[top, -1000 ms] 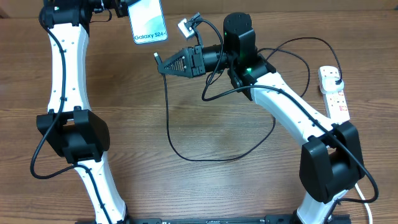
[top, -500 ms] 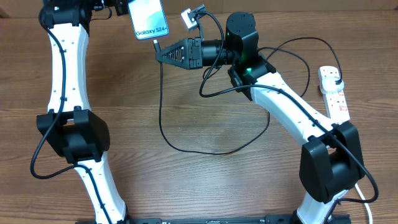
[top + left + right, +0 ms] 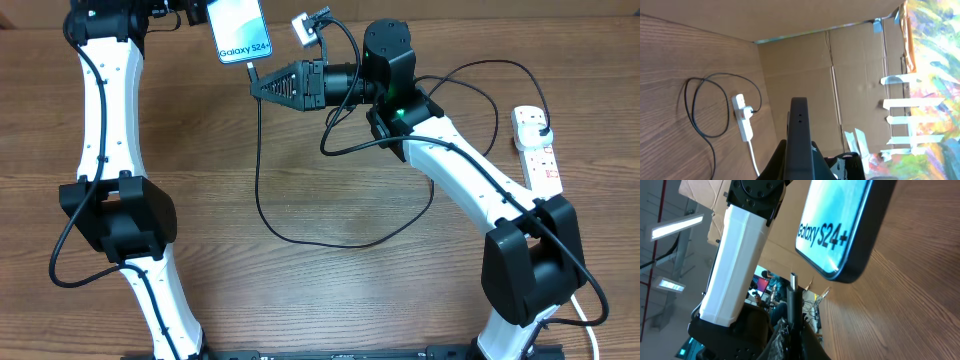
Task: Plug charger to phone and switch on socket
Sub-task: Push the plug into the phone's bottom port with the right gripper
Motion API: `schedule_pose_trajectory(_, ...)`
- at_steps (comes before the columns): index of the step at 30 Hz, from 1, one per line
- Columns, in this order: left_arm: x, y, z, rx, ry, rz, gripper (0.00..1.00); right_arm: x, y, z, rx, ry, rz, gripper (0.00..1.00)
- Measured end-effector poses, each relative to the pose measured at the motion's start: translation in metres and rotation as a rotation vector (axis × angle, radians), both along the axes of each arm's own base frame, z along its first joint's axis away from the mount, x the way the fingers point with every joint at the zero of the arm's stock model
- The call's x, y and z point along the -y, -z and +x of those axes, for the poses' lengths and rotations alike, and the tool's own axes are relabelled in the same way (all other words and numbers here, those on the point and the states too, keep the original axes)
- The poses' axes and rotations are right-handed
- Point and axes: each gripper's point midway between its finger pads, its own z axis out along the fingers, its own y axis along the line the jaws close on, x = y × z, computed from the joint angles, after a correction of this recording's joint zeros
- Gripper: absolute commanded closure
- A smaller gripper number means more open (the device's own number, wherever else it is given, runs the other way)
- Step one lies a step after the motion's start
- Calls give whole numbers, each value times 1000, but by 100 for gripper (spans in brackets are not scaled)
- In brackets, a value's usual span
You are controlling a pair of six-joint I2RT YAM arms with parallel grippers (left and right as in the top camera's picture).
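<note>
My left gripper (image 3: 205, 14) is shut on the phone (image 3: 240, 30), holding it raised at the back of the table with its "Galaxy S24+" screen up. The left wrist view shows the phone's dark edge (image 3: 801, 135) between the fingers (image 3: 799, 167). My right gripper (image 3: 256, 88) is shut on the charger's connector tip (image 3: 793, 287), which sits just below the phone's lower edge (image 3: 840, 225), slightly apart from it. The black charger cable (image 3: 262, 200) hangs in a loop over the table and runs to a plug in the white socket (image 3: 535, 150) at the right edge.
Brown cardboard walls (image 3: 850, 65) close off the back of the wooden table (image 3: 330, 290). The socket with its white cord also shows in the left wrist view (image 3: 742, 117). A small white block (image 3: 300, 28) sits on the right arm's cabling near the phone.
A second ago the right gripper was nearer the front of the table; it moved toward the back, bringing the connector tip under the phone's edge. The phone shifted slightly. Nothing moved in the last half second.
</note>
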Motion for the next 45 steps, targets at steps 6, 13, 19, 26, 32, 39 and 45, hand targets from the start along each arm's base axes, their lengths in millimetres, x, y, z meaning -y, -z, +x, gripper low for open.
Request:
schedule_pose_trajectory(6, 7, 0, -2, -19, 13, -6, 96, 0, 0, 1, -3, 3, 0, 96)
schedule_pose_trajectory(13, 16, 0, -4, -19, 29, -6, 96, 0, 0, 0, -2, 3, 0, 96)
schedule_pose_trajectory(19, 17, 0, -5, -18, 34, -7, 96, 0, 0, 1, -2, 3, 0, 96)
schedule_pose_trajectory(26, 16, 0, -5, -18, 34, -7, 96, 0, 0, 1, -2, 3, 0, 96)
schedule_pose_trajectory(32, 16, 0, -5, -18, 34, -7, 96, 0, 0, 1, -3, 5, -1, 96)
schedule_pose_trajectory(39, 16, 0, -5, -18, 34, -7, 96, 3, 3, 3, -21, 12, -10, 96)
schedule_pose_trajectory(45, 16, 0, -5, -17, 34, -7, 96, 3, 3, 4, -23, 11, -11, 96)
